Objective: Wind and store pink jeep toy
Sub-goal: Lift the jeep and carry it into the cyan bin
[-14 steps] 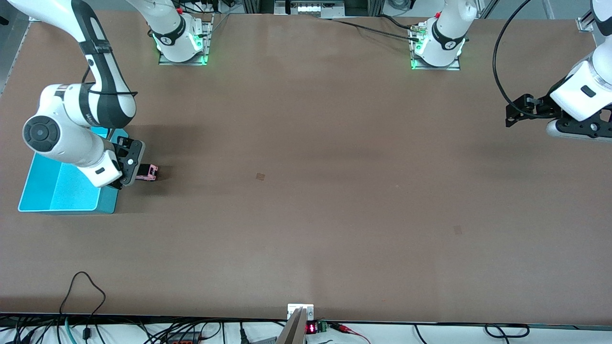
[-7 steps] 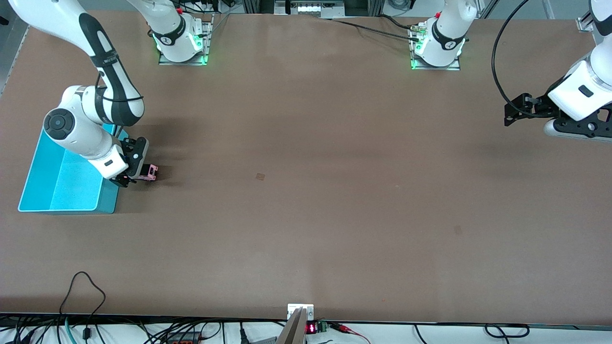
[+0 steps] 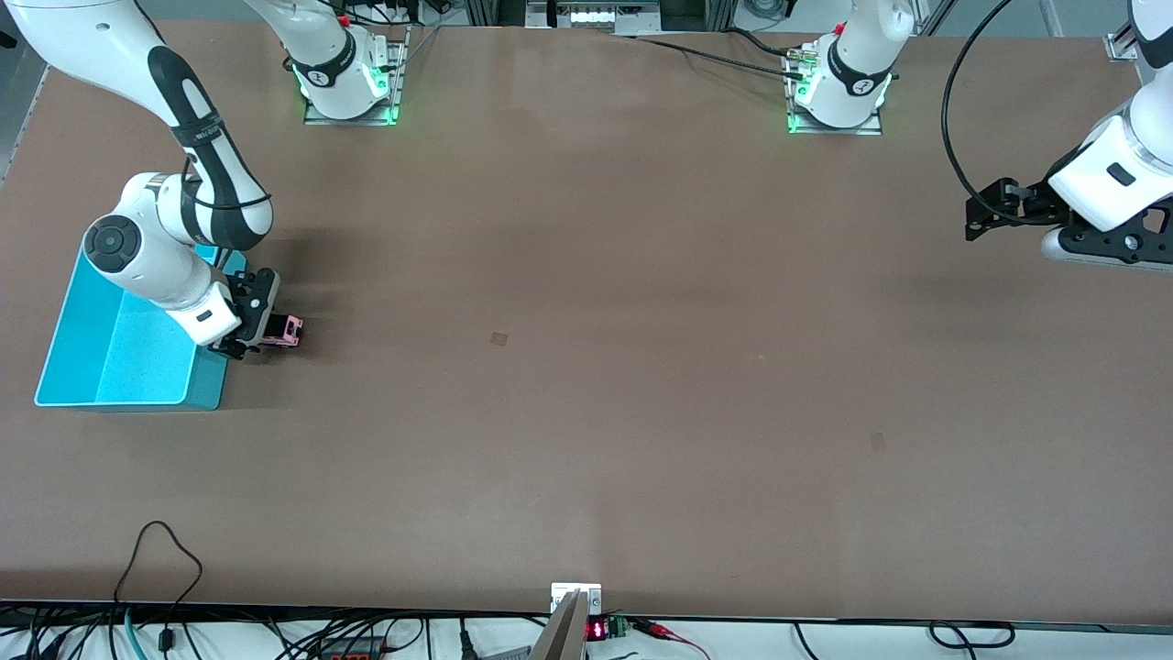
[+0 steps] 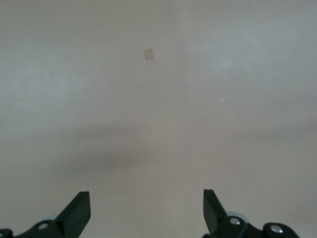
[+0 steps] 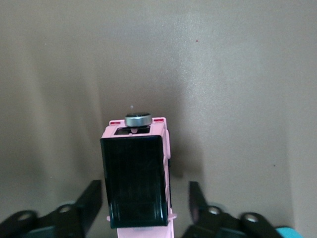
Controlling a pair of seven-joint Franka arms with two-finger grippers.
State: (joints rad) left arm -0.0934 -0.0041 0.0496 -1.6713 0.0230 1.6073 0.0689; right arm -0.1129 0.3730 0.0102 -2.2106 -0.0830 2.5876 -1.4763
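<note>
The pink jeep toy [image 3: 284, 331] stands on the table beside the turquoise bin [image 3: 128, 371], on the side toward the left arm's end. My right gripper [image 3: 263, 334] is down at the jeep's end nearest the bin, open, with one finger on each side of it. In the right wrist view the jeep [image 5: 136, 173] shows its black roof between my right gripper's [image 5: 146, 194] fingers [image 5: 93, 196], with a gap on both sides. My left gripper [image 3: 975, 220] is open and empty, waiting over the table at the left arm's end; it also shows in the left wrist view [image 4: 146, 204].
The bin's corner [image 5: 286, 232] shows at the edge of the right wrist view. Two small tape marks [image 3: 498, 338] lie on the brown table. Cables hang along the edge nearest the front camera.
My right arm has lowered and moved a little aside, uncovering more of the bin, bringing its gripper down around the jeep's end. The jeep has not moved. The left arm has barely shifted.
</note>
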